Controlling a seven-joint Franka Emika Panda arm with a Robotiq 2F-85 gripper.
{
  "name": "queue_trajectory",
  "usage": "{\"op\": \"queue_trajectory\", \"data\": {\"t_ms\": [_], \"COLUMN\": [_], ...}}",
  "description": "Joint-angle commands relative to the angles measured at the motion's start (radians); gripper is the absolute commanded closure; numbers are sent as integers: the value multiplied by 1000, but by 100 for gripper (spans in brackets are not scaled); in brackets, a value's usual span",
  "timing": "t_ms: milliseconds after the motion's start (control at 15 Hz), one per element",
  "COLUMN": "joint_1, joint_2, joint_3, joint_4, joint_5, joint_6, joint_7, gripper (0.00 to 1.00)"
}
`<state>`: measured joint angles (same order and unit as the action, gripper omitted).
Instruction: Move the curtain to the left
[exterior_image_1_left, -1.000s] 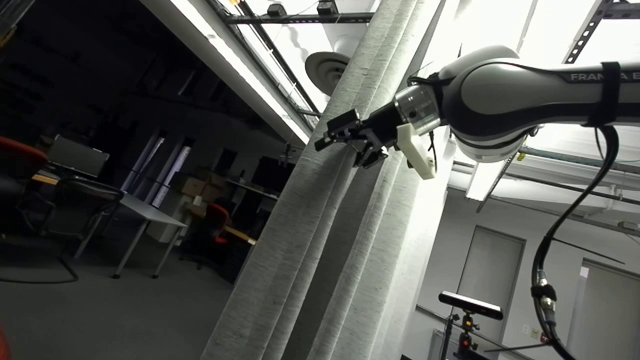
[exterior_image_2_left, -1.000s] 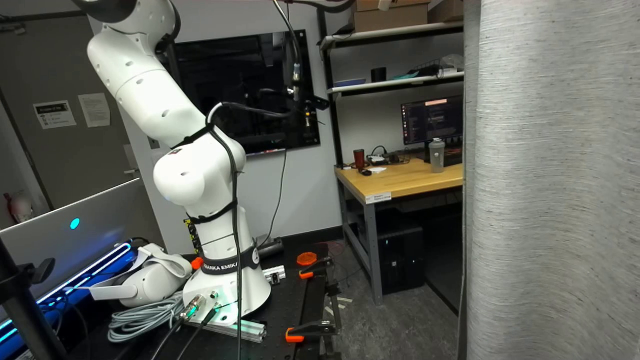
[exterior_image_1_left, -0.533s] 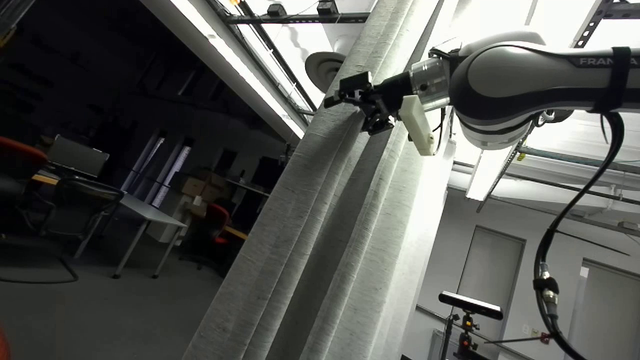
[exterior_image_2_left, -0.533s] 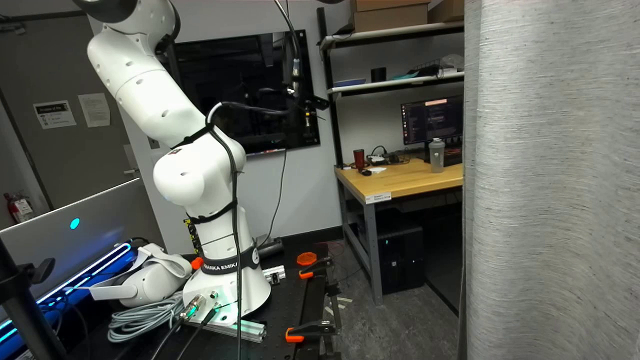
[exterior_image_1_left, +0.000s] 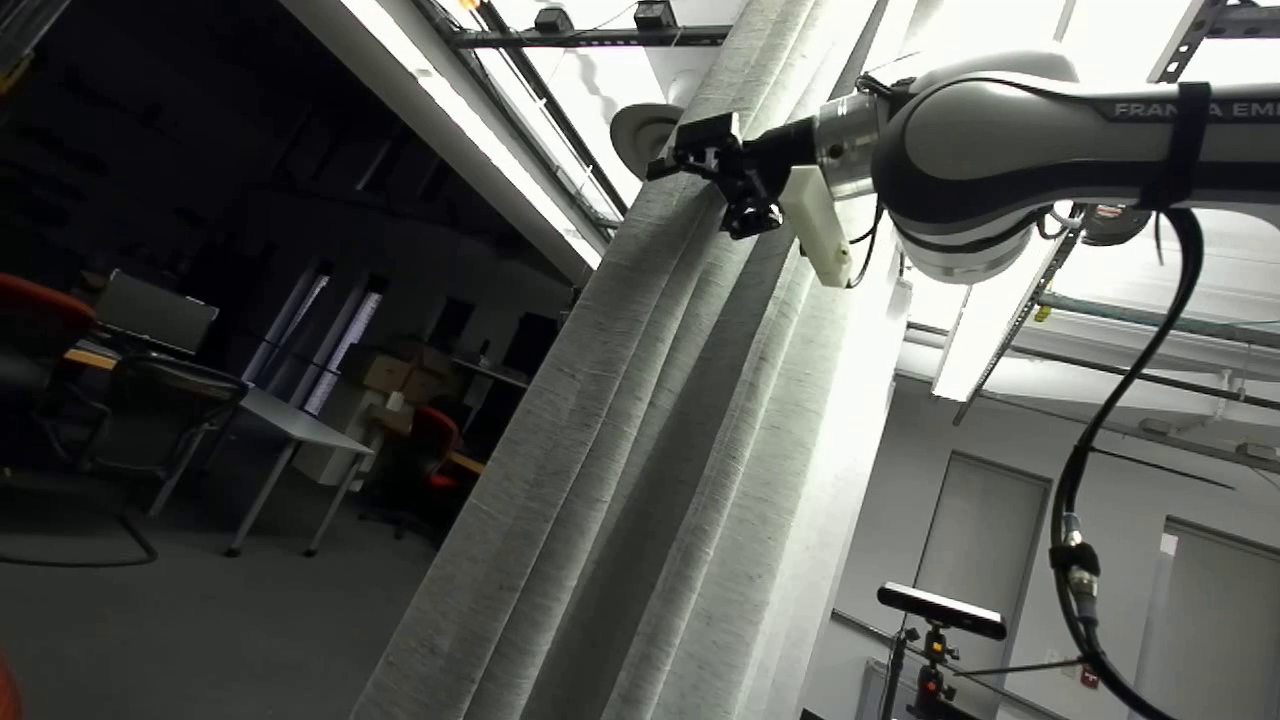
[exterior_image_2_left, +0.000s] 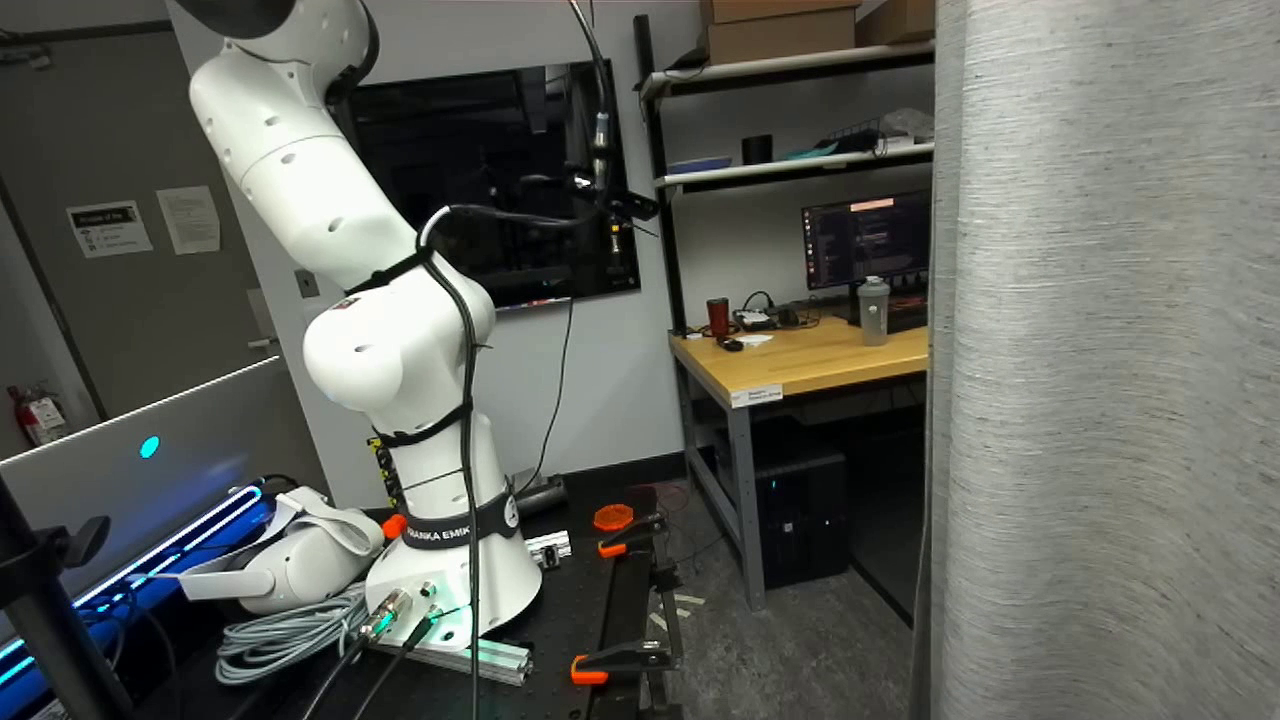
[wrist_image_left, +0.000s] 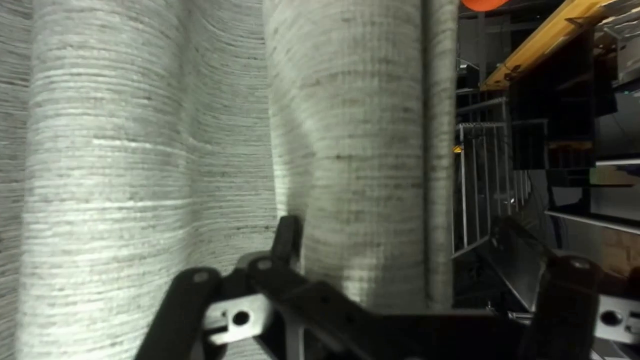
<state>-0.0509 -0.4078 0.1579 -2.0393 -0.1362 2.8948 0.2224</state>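
Where the light grey curtain hangs: in long folds, its edge between the fingers.
Robotiq gripper: spread wide, nothing pinched.
Move: reach seems done, some shift likely remains.

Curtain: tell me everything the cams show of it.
Light grey-white curtain, looks like woven fabric with fine dark flecks. It hangs in long folds, slanting across the middle of an exterior view; top and bottom run out of frame in both exterior views. In the wrist view, its side edge shows inside the open hand; one finger seems to touch it, but contact isn't certain.
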Motion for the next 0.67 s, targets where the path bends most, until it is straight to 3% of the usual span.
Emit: {"op": "queue_trajectory", "data": {"t_ms": [0,333,600], "joint_1": [-25,-26,3], "joint_2": [94,170,223], "joint_3": [19,8,18], "joint_4": [94,181,225], "joint_5": [-17,-8,7], "joint_6": [25,17,-3], "joint_7": [15,12,-9], "gripper": [35,74,100]}}
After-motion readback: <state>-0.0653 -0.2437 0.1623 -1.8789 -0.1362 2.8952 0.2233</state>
